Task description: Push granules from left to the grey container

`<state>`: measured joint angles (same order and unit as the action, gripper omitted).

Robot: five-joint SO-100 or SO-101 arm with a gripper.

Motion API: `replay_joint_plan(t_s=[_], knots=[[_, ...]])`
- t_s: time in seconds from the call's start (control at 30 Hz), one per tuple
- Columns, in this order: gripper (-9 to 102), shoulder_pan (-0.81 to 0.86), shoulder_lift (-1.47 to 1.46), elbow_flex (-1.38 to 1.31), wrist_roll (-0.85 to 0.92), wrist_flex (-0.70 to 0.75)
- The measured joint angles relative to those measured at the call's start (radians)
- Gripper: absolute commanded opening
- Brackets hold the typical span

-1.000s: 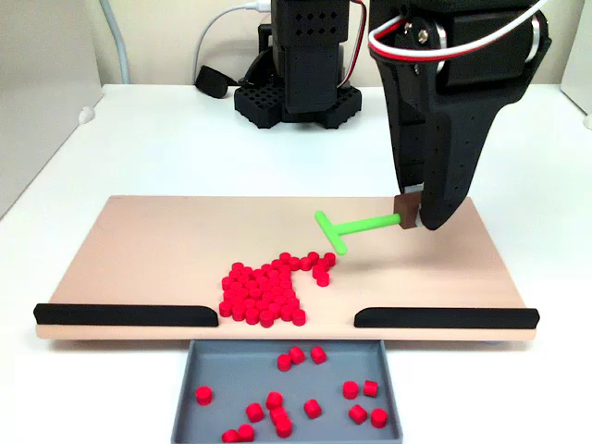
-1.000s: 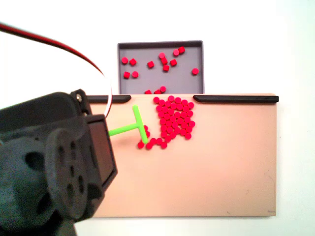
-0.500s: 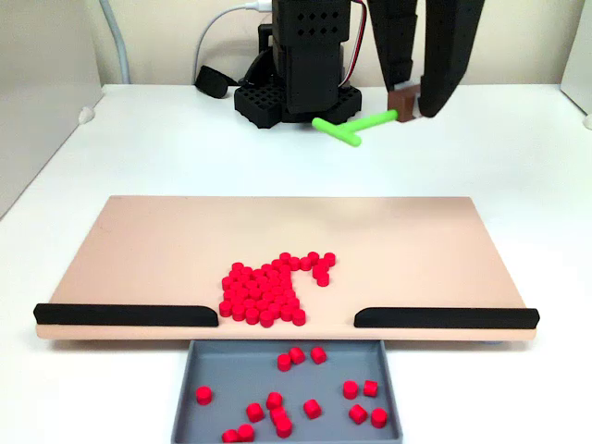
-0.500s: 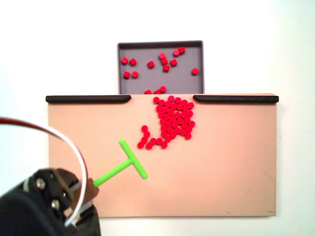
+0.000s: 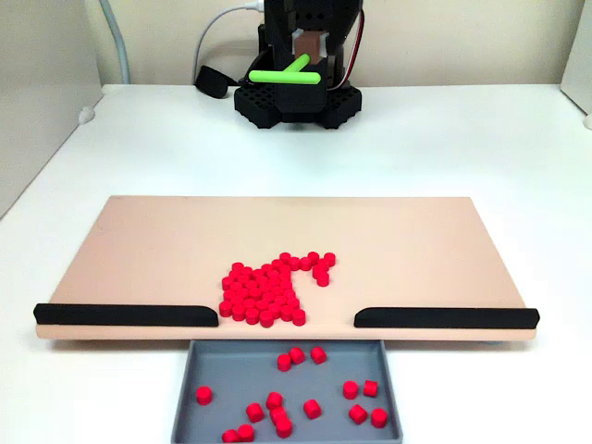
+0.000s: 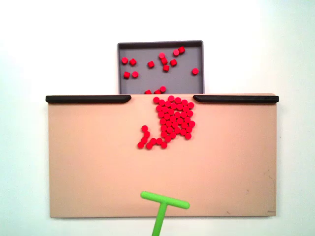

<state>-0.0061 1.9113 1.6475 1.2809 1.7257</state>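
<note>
A pile of red granules [image 5: 268, 291] lies on the tan board [image 5: 157, 240] at the gap between the two black strips; from above the granules [image 6: 172, 120] spread just below that gap. More loose granules [image 5: 296, 355] lie in the grey container [image 5: 236, 370], which butts against the board's edge, and the grey container [image 6: 189, 84] sits at the top in the other fixed view. My gripper [image 5: 311, 54] is raised far back over the arm's base, shut on the stem of the green T-shaped pusher [image 5: 281, 76]. The pusher [image 6: 164, 200] hangs over the board's bottom edge, well apart from the pile.
Black strips [image 5: 125, 314] [image 5: 444, 317] line the board's edge on either side of the gap. The arm's black base [image 5: 296, 104] stands behind the board, with a white cable [image 5: 217, 23] and a small black object [image 5: 211, 81] beside it.
The gripper lifted the green pusher off the board and swung back to the arm's base. The arm has left the view from above. The granules have not moved.
</note>
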Motion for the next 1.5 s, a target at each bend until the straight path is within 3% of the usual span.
replay_joint_plan(t_s=[0.33, 1.5], knots=[[0, 0.037, 0.000, 0.017, 0.183, -0.017], [0, 0.078, -0.060, 0.017, 0.264, -0.058]])
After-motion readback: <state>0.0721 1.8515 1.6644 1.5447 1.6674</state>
